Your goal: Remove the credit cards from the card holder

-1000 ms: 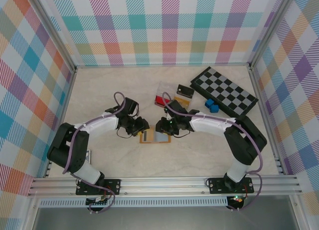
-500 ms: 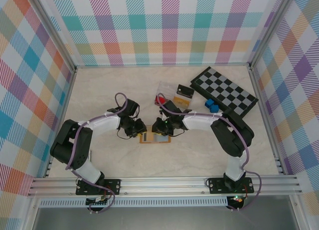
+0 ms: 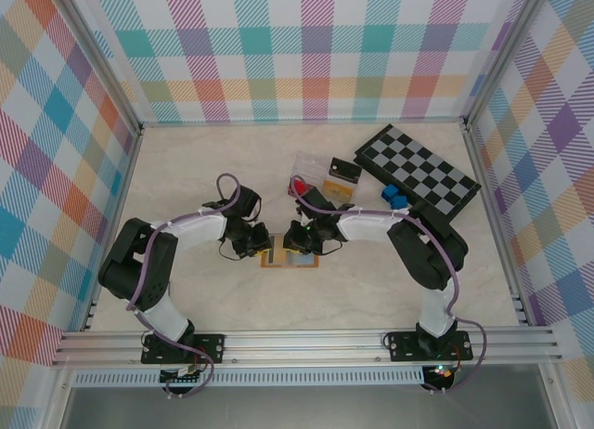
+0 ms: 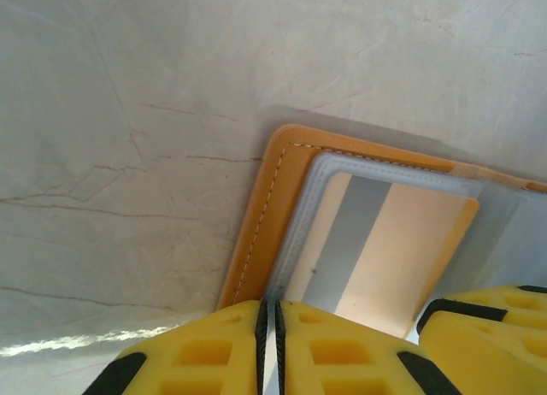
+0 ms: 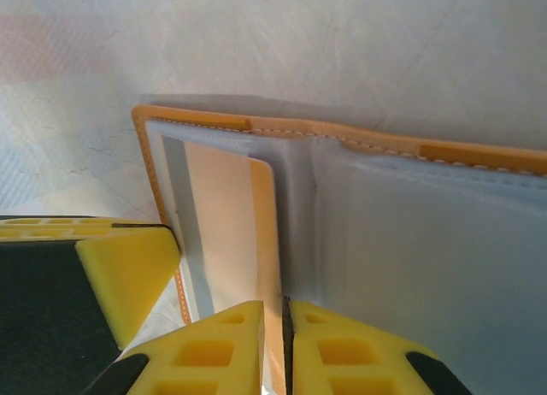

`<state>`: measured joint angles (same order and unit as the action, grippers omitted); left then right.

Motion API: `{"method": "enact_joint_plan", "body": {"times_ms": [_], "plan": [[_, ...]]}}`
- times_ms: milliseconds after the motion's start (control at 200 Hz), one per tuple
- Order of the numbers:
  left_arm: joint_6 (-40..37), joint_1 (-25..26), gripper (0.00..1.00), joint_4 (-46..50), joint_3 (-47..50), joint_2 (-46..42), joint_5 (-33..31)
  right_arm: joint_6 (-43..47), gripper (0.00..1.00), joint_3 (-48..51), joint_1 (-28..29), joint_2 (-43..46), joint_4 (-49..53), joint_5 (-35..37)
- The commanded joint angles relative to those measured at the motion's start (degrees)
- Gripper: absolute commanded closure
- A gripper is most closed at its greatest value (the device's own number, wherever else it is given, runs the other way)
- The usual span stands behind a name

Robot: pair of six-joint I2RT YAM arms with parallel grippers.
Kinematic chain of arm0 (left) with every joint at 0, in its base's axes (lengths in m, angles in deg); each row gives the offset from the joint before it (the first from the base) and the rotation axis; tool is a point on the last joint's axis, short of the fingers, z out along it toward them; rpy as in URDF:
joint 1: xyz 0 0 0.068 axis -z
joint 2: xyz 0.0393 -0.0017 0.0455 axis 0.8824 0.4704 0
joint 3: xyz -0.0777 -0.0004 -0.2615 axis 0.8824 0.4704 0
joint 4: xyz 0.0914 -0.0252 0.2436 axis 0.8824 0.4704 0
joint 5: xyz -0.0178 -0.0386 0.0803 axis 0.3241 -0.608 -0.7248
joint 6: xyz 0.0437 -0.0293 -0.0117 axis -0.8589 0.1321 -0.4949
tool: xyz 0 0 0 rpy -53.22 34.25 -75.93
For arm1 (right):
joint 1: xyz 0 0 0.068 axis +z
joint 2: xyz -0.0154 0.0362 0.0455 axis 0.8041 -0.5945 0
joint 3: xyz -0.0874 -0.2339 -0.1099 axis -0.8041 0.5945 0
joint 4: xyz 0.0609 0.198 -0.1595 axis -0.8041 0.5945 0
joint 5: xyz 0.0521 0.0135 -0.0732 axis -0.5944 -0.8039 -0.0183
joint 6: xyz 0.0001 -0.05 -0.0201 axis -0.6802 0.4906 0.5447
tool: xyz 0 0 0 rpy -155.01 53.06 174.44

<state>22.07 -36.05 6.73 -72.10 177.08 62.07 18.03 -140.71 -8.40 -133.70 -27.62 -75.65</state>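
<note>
From above, the wallet [image 3: 290,259] lies open. Up close, a card [image 4: 402,250] sits inside, with the left hand [image 4: 269,314] and the right hand [image 5: 285,314] pinched together.

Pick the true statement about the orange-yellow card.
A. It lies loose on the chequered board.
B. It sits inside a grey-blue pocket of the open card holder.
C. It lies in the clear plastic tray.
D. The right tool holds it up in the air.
B: the left wrist view shows the orange-yellow card lying inside the grey-blue pocket of the open card holder.
</note>
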Motion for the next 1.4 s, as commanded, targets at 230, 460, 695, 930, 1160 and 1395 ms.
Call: {"method": "enact_joint_plan", "body": {"times_ms": [230, 460, 695, 930, 1160, 1395], "plan": [[-1.34, 0.04, 0.88, 2.71, -0.86, 1.10, -0.32, 1.93, 0.85, -2.08, 0.73, -1.99, 1.29, -0.96], [-1.31, 0.04, 0.89, 2.64, -0.66, 1.11, -0.06, 2.08, 0.87, -2.17, 0.84, -2.43, 0.15, -2.22], [-1.23, 0.03, 0.89, 2.47, -0.78, 1.27, 0.22, 2.10, 0.89, -2.02, 0.84, -2.61, -0.42, -2.80], [-0.86, 0.03, 0.81, 2.82, -1.03, 0.42, 0.48, 4.17, 0.98, -1.27, 0.84, -0.02, 1.79, 0.16], [-2.06, 0.04, 0.80, 6.08, -2.95, -1.06, -1.32, 5.95, 0.99, -0.94, 0.84, 3.03, 5.51, 2.66], [-3.37, 0.04, 0.81, 6.60, -4.23, -3.25, -0.73, 6.47, 0.99, -0.94, 0.84, 2.59, 7.38, 3.76]]}}
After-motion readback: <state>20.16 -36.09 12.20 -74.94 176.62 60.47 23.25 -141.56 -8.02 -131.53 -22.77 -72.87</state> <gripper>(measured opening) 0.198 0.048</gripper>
